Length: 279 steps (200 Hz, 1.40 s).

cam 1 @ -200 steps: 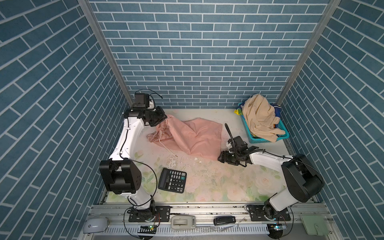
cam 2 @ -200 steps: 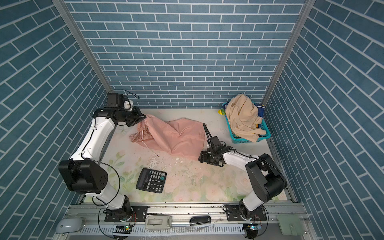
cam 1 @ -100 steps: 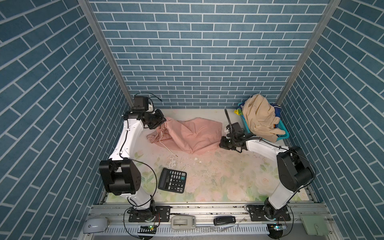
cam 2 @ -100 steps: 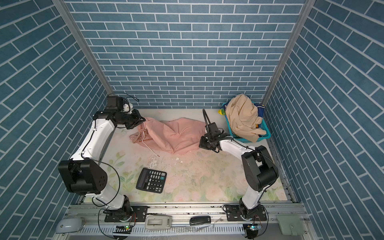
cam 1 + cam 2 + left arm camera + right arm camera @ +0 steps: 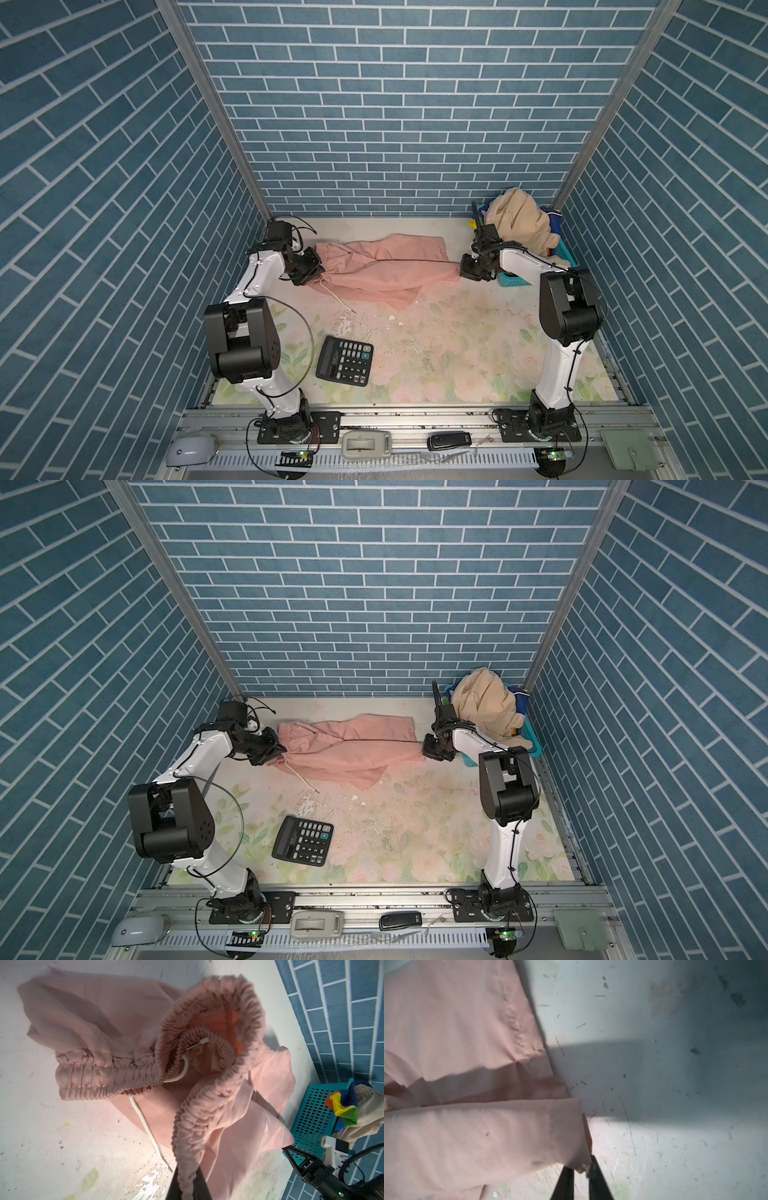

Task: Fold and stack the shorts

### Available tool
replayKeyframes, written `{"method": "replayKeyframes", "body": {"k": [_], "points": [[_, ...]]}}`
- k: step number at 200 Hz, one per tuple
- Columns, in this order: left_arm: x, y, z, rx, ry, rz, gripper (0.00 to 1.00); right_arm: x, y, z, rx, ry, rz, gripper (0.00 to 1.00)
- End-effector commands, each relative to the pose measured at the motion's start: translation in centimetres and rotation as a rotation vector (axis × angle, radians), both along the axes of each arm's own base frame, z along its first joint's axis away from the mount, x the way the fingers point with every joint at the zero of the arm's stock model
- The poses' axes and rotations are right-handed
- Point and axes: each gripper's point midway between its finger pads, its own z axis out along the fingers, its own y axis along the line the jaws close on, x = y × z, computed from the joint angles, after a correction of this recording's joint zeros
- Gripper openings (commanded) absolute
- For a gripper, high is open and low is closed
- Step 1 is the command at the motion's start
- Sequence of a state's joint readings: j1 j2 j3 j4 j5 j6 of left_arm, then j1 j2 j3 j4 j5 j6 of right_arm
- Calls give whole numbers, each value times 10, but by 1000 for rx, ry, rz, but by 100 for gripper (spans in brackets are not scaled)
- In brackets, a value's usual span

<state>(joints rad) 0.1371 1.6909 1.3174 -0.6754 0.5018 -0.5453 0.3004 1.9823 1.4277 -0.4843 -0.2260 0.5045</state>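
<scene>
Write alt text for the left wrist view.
The left pincer pinches the gathered waistband of the pink shorts, which sprawl over the table. Their white drawstring trails loose; a teal basket holding beige shorts stands beyond them.

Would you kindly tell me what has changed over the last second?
The right gripper closed on the pink shorts at the hem and drew it toward the basket, stretching them out. The left gripper still holds the waistband; calculator and beige shorts unmoved.
</scene>
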Motion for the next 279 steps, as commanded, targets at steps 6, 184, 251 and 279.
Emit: {"method": "replayKeyframes", "body": {"k": [6, 184, 251, 279], "points": [[3, -3, -1, -7, -31, -21, 0, -14, 4, 25, 35, -29, 28, 32], [-7, -9, -8, -31, -34, -30, 0, 22, -1, 12, 161, -167, -98, 51], [-7, -10, -13, -37, -27, -31, 0, 42, -2, 14, 178, -222, -128, 22], [-8, -11, -14, -36, -28, -36, 0, 49, 0, 12, 193, -236, -136, 12]]}}
